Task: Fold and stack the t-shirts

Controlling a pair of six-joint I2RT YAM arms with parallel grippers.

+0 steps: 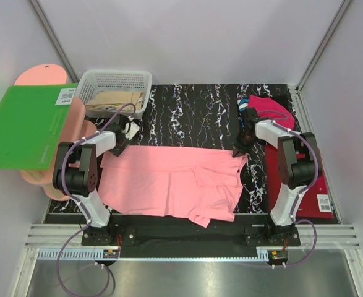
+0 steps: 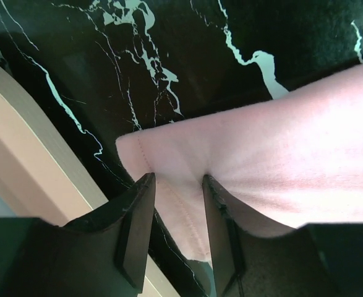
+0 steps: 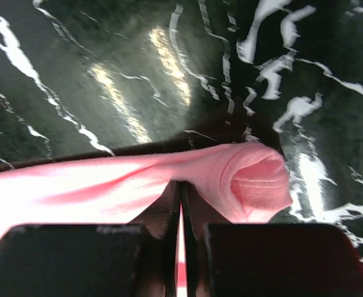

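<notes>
The black, white-veined marble-pattern table [image 1: 193, 111] carries a salmon-pink t-shirt [image 1: 169, 179] spread flat across its near middle, one sleeve folded over near the right. A white mesh basket [image 1: 114, 80] stands at the far left corner. A dark-red board [image 1: 323, 185] lies along the right edge, with a magenta t-shirt [image 1: 271, 105] bunched at its far end.

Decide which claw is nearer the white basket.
Left. The left claw sits just below the white basket in the top view, at the far-left corner of the salmon-pink t-shirt; the right claw is well off to its right, at the shirt's other far corner.
</notes>
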